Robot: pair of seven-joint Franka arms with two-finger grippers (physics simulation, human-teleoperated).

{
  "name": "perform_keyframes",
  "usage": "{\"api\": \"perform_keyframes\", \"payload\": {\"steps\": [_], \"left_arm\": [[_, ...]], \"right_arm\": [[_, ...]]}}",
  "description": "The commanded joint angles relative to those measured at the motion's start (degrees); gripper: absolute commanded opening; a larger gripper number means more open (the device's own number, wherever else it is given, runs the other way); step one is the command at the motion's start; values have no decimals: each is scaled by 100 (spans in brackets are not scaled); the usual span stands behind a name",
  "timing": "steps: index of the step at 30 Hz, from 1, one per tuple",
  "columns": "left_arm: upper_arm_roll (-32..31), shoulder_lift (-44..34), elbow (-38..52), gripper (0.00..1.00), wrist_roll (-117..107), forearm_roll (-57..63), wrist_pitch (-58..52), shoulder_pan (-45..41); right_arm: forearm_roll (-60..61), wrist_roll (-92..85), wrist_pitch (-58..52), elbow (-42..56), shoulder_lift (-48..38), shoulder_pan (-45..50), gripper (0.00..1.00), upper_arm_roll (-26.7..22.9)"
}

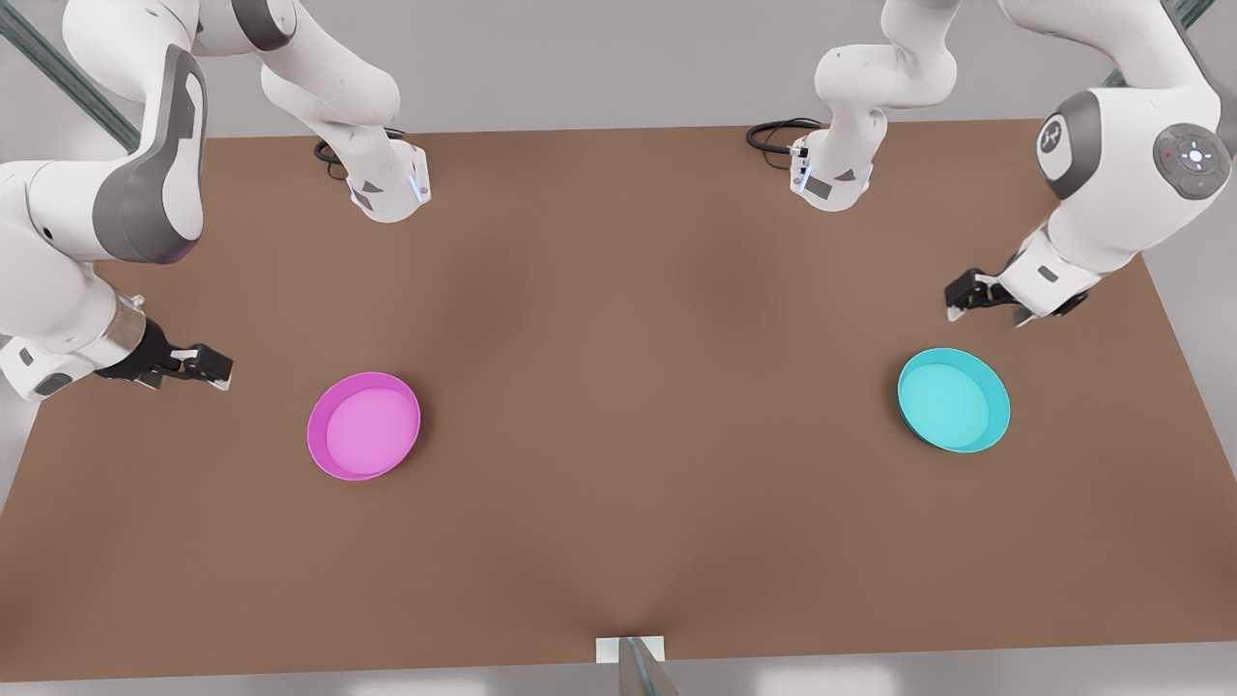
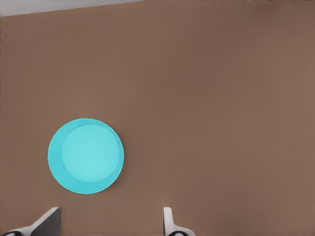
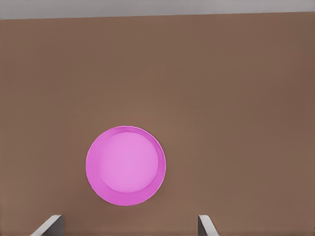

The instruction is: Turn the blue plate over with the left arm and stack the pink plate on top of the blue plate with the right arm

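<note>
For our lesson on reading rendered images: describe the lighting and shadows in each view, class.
Front view: soft, even light; the round magenta-pink plastic plate and round turquoise plastic plate cast only faint, narrow shadows on the brown table, with dim blurred patches mid-table. Both wrist views: flat light, no glare; a thin dark edge beside each plate.

blue plate (image 1: 954, 400) upright, pink plate (image 1: 364, 425) upright, well apart

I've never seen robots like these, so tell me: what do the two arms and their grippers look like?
Both arms are glossy white, rounded segments with grey joint covers. The left arm, near the blue plate, bears a round grey button pad. Black cables coil at the bases. The left gripper, near the blue plate, and right gripper, near the pink plate, are small and black with pale fingertips.
</note>
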Motion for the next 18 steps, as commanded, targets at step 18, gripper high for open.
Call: {"api": "perform_keyframes", "payload": {"steps": [18], "left_arm": [[-181, 2859, 531, 100, 2573, -1614, 1013, 2929]], "right_arm": [[-9, -17, -9, 0, 74, 4, 100, -74]]}}
